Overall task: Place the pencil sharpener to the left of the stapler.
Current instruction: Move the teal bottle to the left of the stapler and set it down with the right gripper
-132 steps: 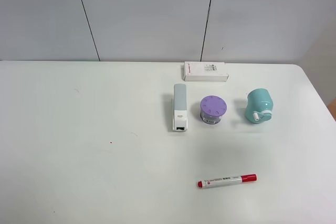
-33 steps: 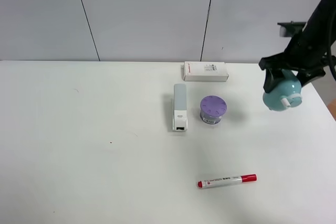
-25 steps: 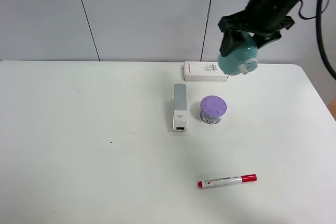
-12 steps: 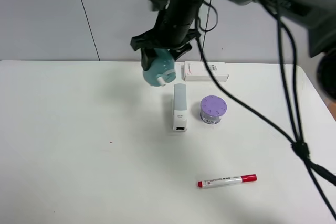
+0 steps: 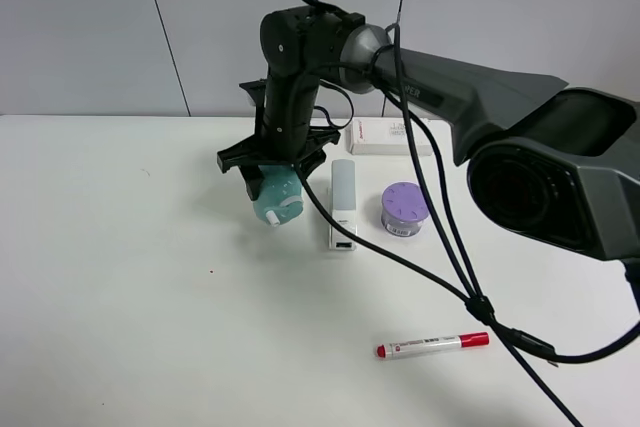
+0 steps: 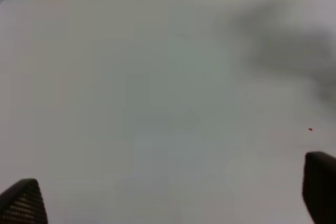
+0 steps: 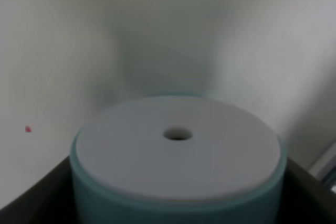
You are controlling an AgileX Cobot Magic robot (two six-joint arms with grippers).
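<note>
Right gripper (image 5: pixel 278 179) clenched on the pencil sharpener (image 5: pixel 276 197), just left of the stapler (image 5: pixel 342 202); its barrel stands roughly upright, crank knob (image 5: pixel 275 219) down and near. Purple container (image 5: pixel 405 207) sits right of the stapler; left gripper (image 6: pixel 170 198) gapes

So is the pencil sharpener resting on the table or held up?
Held: the right hand grips the pencil sharpener left of the stapler; contact with the table, cannot tell.

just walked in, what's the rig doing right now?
The right gripper is shut on the teal pencil sharpener, holding it low over the table just left of the stapler. Whether it touches the surface is unclear. The left gripper hangs open over the table, holding nothing. The sharpener is at the placement spot but not yet released.
</note>
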